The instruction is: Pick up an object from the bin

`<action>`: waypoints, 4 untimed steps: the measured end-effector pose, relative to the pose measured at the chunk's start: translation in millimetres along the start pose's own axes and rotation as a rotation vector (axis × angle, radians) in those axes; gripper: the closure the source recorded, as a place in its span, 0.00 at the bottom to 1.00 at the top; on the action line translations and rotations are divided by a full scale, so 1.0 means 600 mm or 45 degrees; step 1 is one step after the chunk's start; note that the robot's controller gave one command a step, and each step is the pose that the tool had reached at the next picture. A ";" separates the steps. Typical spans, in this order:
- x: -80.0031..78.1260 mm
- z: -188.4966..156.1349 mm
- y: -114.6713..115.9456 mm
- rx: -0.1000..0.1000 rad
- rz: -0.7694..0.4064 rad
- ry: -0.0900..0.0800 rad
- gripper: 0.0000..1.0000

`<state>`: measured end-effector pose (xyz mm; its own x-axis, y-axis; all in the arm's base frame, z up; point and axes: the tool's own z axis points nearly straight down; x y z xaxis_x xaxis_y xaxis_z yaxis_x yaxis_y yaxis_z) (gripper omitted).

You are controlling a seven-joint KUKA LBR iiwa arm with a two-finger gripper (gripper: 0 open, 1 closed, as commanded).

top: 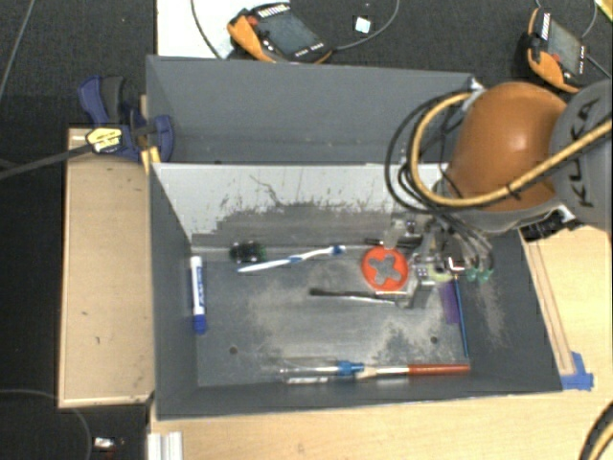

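Over scuffed grey bin floor (287, 338), tool (426, 274) beside orange disc (385, 268), grip cannot be told, dark ground (57, 46) outside

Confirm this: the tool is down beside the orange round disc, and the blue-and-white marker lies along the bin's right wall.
One detail is wrong. The camera view shows the blue-and-white marker along the left wall of the bin, not the right. The tool is indeed down beside the orange round disc.
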<state>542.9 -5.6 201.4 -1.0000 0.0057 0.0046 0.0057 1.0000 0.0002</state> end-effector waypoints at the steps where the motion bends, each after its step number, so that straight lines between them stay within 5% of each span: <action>1: -0.002 -0.008 0.000 0.000 0.000 -0.010 0.00; 2: -0.042 0.206 0.096 -0.003 0.205 -0.013 0.00; 3: -0.056 0.109 0.109 -0.002 0.173 -0.034 0.00; 4: -0.043 0.228 0.101 -0.005 0.205 -0.014 0.00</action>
<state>568.5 55.1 64.3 -0.9861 0.1662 -0.0059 0.1662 0.9861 0.0042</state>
